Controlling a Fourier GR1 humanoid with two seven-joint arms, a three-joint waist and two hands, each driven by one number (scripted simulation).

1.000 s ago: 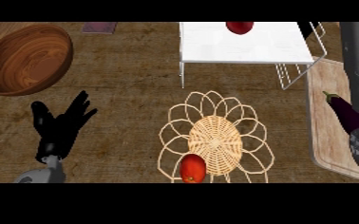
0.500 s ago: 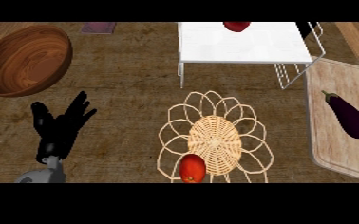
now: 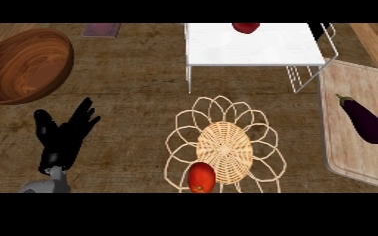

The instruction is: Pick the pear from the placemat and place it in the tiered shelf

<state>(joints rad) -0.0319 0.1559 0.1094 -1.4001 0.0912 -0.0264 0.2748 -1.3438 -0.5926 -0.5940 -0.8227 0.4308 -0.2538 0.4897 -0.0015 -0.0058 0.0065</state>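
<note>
A brown wooden surface point(image 3: 133, 95) seen from above. At nine o'clock a wooden bowl point(image 3: 29, 65); below it the left hand point(image 3: 65, 135) rests, fingers released and holding nothing. At six o'clock the red pear point(image 3: 201, 177) lies on the wicker placemat point(image 3: 225, 147). At one o'clock stands the white tiered shelf point(image 3: 255, 47), so the move remains.

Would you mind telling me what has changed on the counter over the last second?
Nothing has been taken hold of or let go. The view has shifted slightly. The left hand stays open at the lower left, the pear still lies on the woven placemat, and the tiered shelf, wooden bowl and eggplant are unmoved.
</note>
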